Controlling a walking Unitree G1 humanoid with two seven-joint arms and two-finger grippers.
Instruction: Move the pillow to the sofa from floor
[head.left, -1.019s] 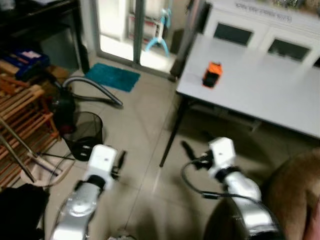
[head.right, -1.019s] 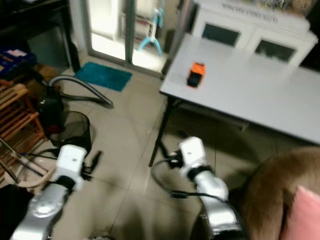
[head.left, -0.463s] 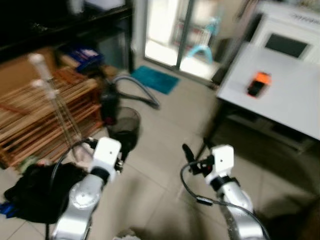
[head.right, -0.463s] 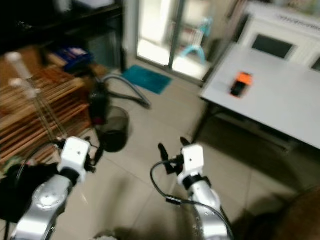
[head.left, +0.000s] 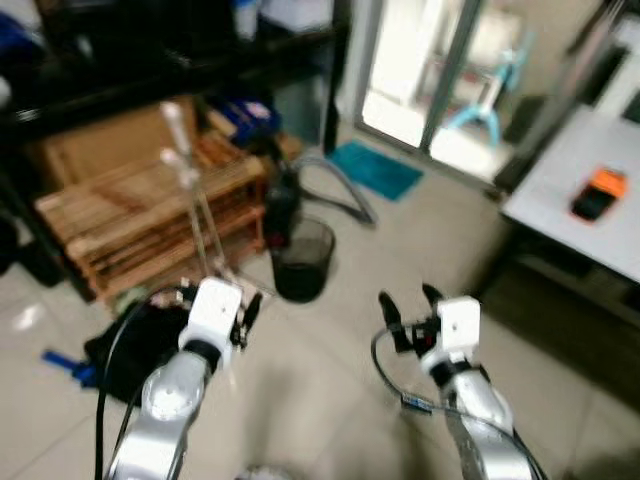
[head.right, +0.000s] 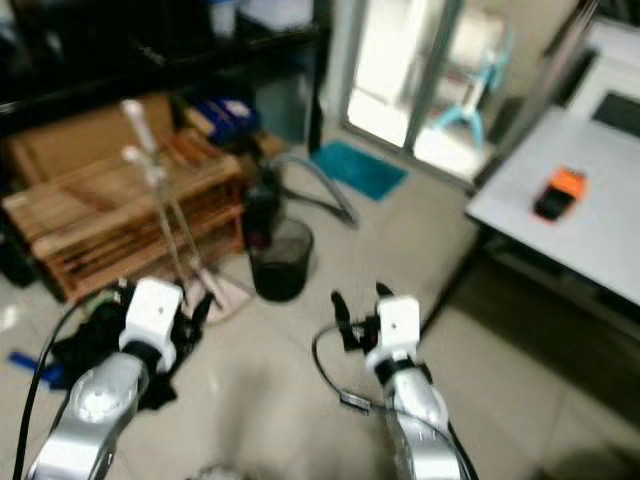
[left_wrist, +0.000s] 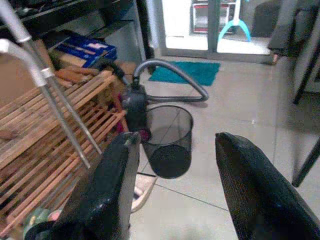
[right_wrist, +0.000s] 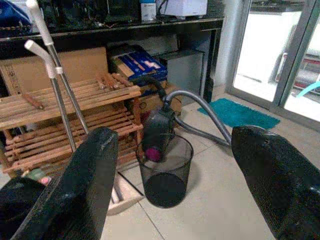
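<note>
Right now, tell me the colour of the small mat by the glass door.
Teal mat, clearest in the left wrist view.

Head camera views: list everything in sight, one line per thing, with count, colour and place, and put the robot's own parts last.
mesh bin: one, black, on the tiled floor ahead of both hands.
vacuum cleaner: one, dark body with grey hose, behind the bin.
wooden rack: one, light brown, left of the bin.
metal poles: two, silver, leaning before the rack.
mat: one, teal, by the glass door.
table: one, white top, far right.
orange device: one, orange and black, on the table.
dark cloth: one heap, black, on the floor at left.
left hand: one, black fingers, open.
right hand: one, black fingers, open.
</note>
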